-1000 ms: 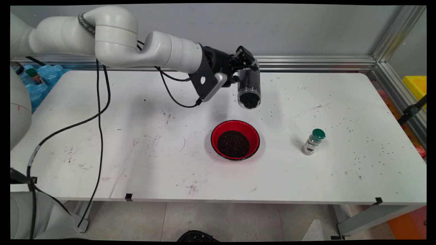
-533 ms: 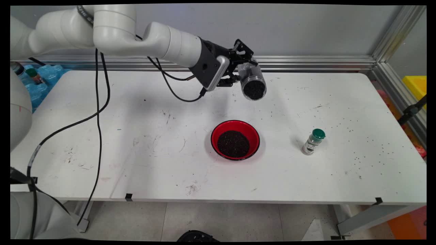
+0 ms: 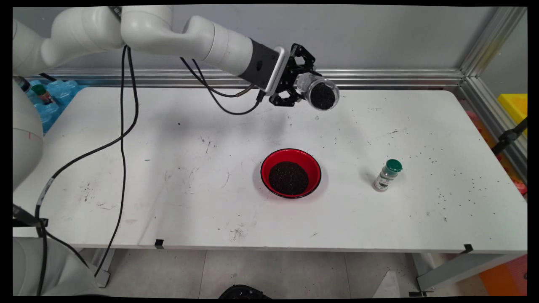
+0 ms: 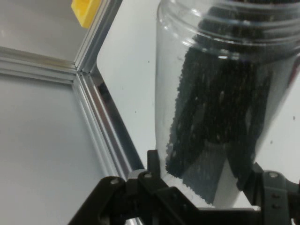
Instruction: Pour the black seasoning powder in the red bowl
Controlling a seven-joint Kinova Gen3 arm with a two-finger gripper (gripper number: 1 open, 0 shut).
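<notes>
Your pincer [image 3: 304,82] is pinching a clear jar [image 3: 320,93] with dark grains inside, high above the far part of the white table [image 3: 168,168]. You see the jar lying almost on its side, its open mouth turned toward the camera and a little to the right. In the hand view the jar [image 4: 220,103] fills the space between the two fingers, and the grains lie along its wall. Close behind it you have the metal rail [image 3: 400,78] at the far edge of the table, with its corner post on the right. Nearer to the camera, well apart from the jar, stands a red bowl [image 3: 313,168] with dark grains. To the right of the bowl stands a small shaker with a green cap [image 3: 387,174]. Wide bare table lies at the left and along the near edge.
</notes>
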